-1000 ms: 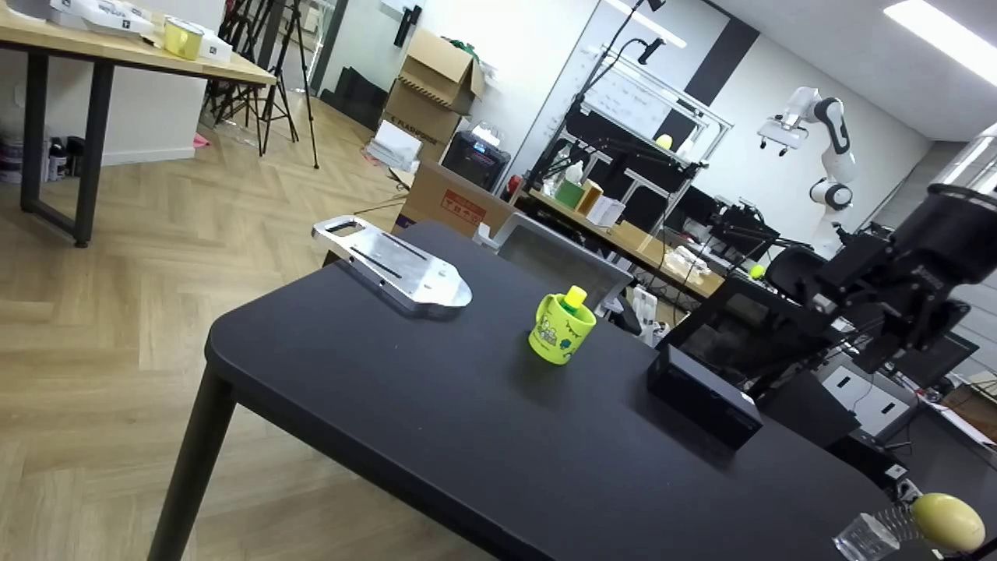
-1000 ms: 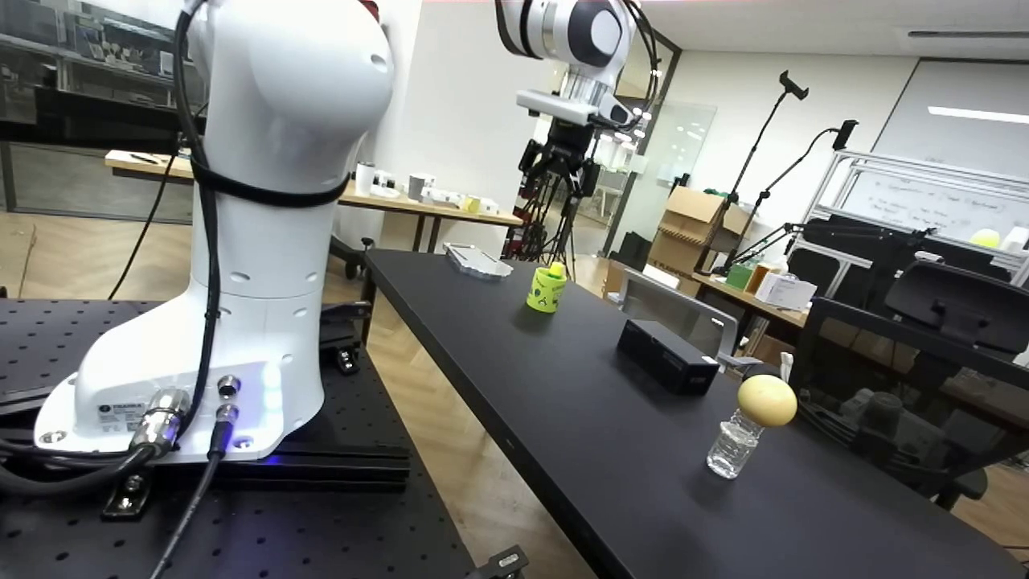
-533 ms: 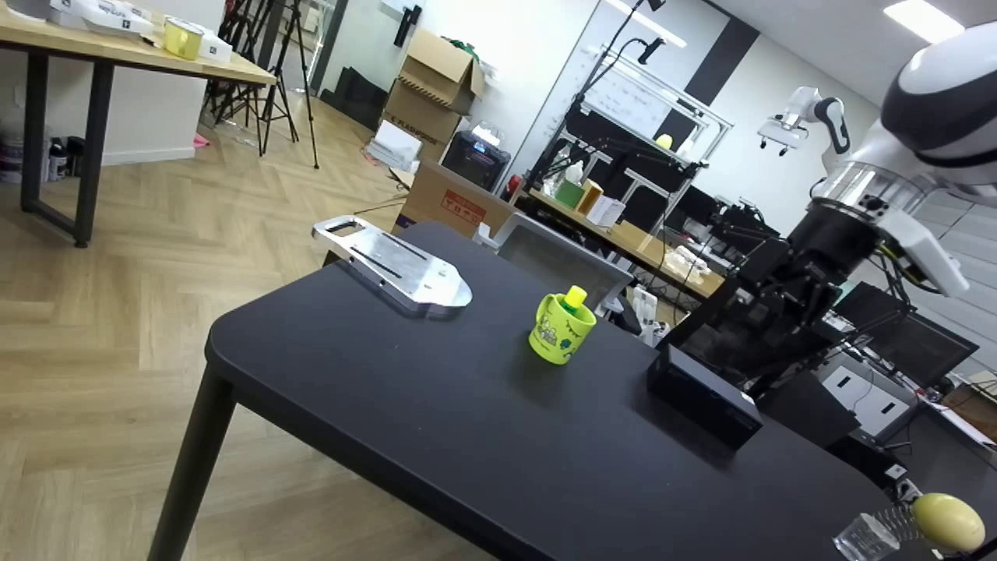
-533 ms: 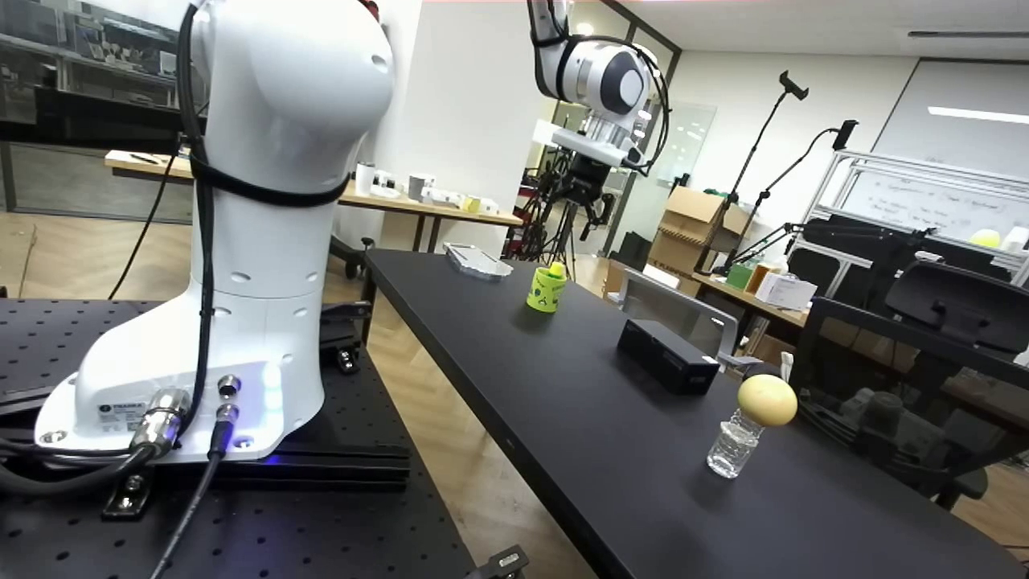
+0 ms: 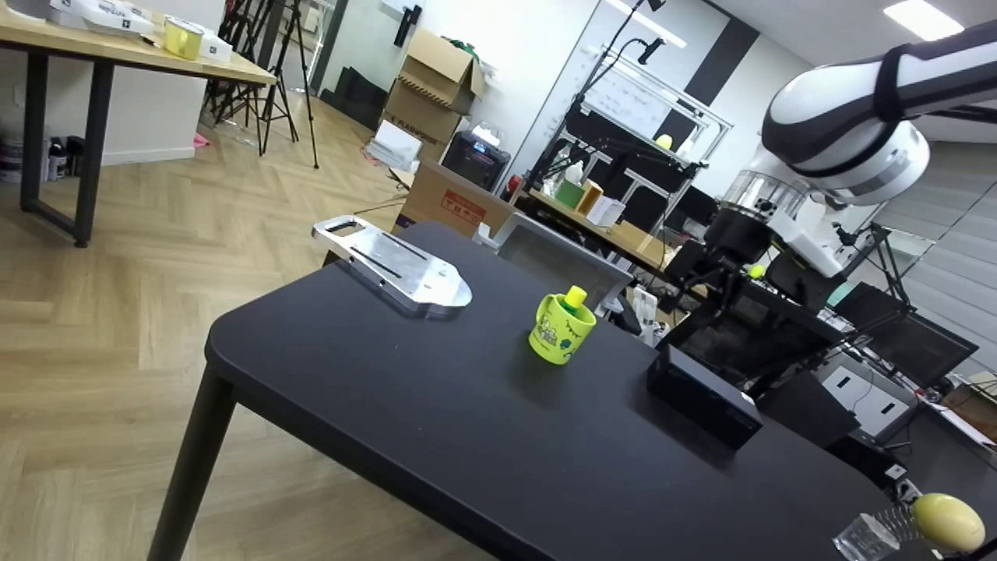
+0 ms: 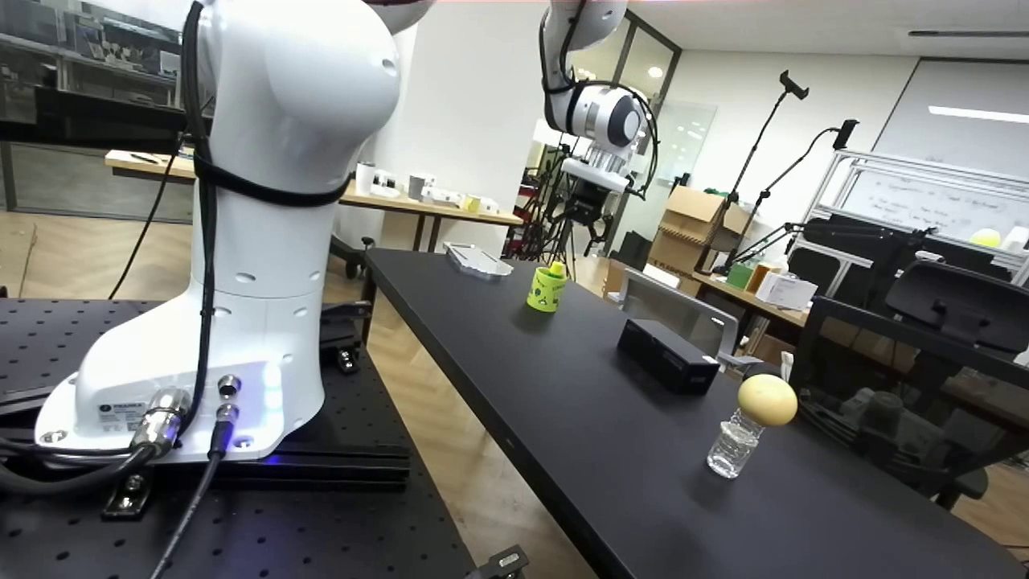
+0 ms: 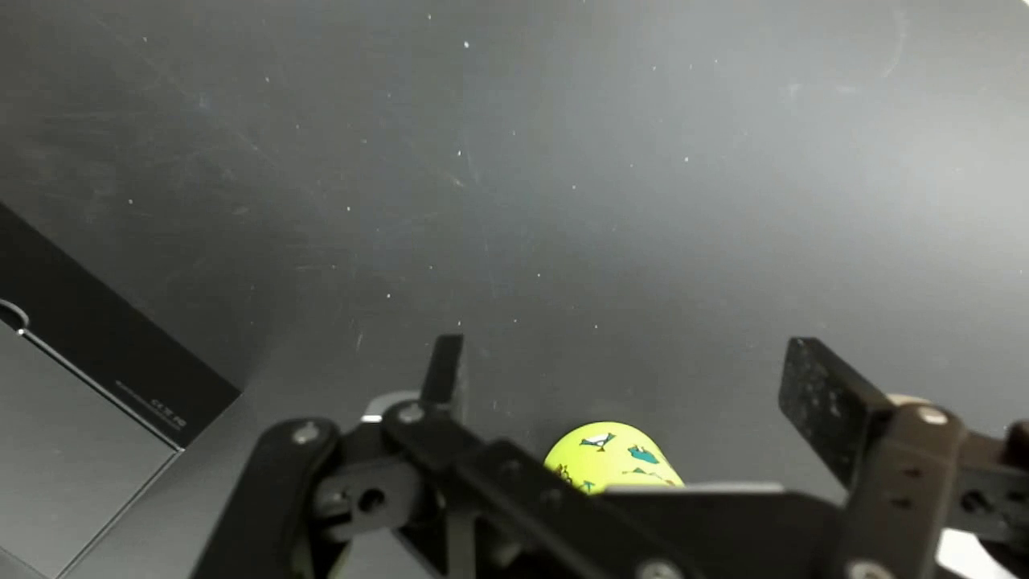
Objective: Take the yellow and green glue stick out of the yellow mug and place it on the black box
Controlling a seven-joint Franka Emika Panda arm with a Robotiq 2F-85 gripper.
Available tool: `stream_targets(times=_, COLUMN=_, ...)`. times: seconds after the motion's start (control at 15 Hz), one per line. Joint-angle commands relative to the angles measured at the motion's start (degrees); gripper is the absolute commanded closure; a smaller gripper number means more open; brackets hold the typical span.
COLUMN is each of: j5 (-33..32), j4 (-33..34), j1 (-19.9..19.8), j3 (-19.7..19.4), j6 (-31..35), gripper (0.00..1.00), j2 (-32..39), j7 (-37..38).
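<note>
Black linkage-built hand [image 7: 625, 378]: in the wrist view, its jaws stand wide apart and hold nothing.
Small lime-yellow printed mug with a side handle [image 7: 612, 452]: in the wrist view, a piece of its wall shows low between the jaws; the hand hides the rest, so coming down by this view alone could strike the rim and tip it.
Slim yellow-and-green cylindrical glue stick [image 5: 574, 301]: in an exterior view, it stands inside the mug, with its yellow cap and a little green above the rim. With so little exposed, a high grip might slip or pull off only the cap; a low, wide one might catch the mug too.
Low rectangular matte black box [image 5: 705, 399]: in an exterior view, on the smooth dark desk [image 5: 436, 405], apart from the mug. Black on black may make its height hard to judge; the round glue stick could roll off if laid on its side.
Clear see-through jar [image 6: 733, 446]: in an exterior view, near the box, under a round yellow ball-like thing [image 6: 767, 400]; overshooting the box could knock both.
</note>
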Motion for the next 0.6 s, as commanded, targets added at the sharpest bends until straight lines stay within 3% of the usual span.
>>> stream_targets(times=0.0, j5=-1.42, j4=13.9, j1=2.57, j3=-0.59, j6=-5.9, gripper=0.0, j2=9.37, j7=3.17)
stream_targets(times=0.27, j5=-0.07, j4=24.72, j1=4.42, j3=-0.62, j6=-11.38, gripper=0.0, j2=16.18, j7=6.0)
stream_targets(times=0.33, j5=-0.46, j4=16.68, j1=3.3, j3=-0.1, j6=-6.89, gripper=0.0, j2=12.02, j7=3.12)
stream_targets(times=0.53, j5=-0.4, j4=21.08, j1=3.96, j3=-0.15, j6=-9.01, gripper=0.0, j2=14.74, j7=4.24)
